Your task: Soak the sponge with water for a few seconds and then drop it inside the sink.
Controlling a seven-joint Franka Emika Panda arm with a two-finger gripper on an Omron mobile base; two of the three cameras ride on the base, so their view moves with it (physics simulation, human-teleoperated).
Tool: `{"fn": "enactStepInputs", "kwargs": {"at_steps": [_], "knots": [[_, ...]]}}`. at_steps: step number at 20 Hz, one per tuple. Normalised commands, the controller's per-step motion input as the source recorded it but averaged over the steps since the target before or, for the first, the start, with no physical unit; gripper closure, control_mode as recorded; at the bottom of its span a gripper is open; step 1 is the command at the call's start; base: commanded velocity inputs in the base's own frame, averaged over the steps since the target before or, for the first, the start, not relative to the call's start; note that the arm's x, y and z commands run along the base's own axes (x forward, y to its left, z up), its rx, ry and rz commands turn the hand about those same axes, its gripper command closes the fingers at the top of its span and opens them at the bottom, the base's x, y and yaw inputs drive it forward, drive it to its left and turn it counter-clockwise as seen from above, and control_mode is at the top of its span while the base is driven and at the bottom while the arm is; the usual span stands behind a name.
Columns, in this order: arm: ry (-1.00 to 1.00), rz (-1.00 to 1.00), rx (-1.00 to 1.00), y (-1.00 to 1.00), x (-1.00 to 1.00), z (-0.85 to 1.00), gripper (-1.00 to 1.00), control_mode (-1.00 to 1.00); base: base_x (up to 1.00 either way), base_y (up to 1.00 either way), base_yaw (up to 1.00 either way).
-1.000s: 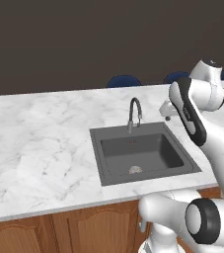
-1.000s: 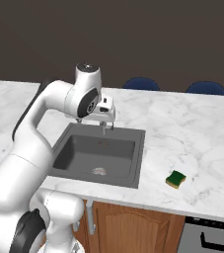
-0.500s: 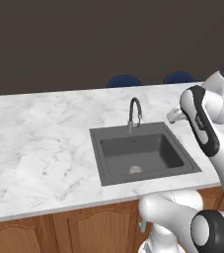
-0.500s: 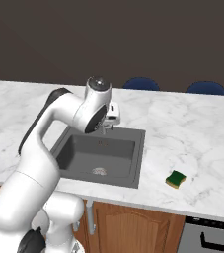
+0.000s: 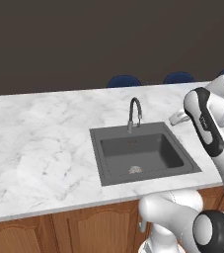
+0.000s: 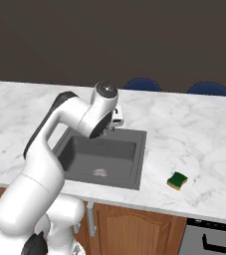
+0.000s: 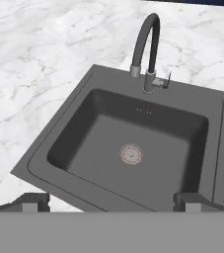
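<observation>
The sponge (image 6: 177, 180) lies flat on the marble tabletop (image 6: 194, 134), well apart from the sink (image 6: 138, 160) on its right side near the front edge, while the gripper (image 7: 111, 200) hangs empty above the basin with its fingertips spread wide, looking down at the drain (image 7: 131, 154) and the gooseneck faucet (image 7: 145, 44). No water runs from the spout. The risk is that the arm, reaching sideways across the rim, nudges the small block toward the tabletop edge, or closes on it off-centre so that it slips free before reaching the faucet.
</observation>
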Motion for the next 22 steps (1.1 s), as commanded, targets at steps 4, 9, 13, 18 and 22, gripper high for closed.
{"fn": "enactStepInputs", "kwargs": {"at_steps": [4,9,13,18,22], "knots": [[0.03,0.02,0.00,0.00,0.15,0.00,-1.00,-1.00,0.00,0.00,0.00],[0.00,0.00,0.00,0.00,0.23,-0.04,-1.00,-1.00,0.00,0.00,0.00],[0.00,0.00,0.00,0.00,0.26,-0.20,-1.00,-1.00,0.00,0.00,0.00],[0.00,0.00,0.00,0.00,0.27,-0.30,-1.00,-1.00,0.00,0.00,0.00],[0.00,0.00,0.00,0.00,0.35,-0.29,-1.00,-1.00,0.00,0.00,0.00]]}}
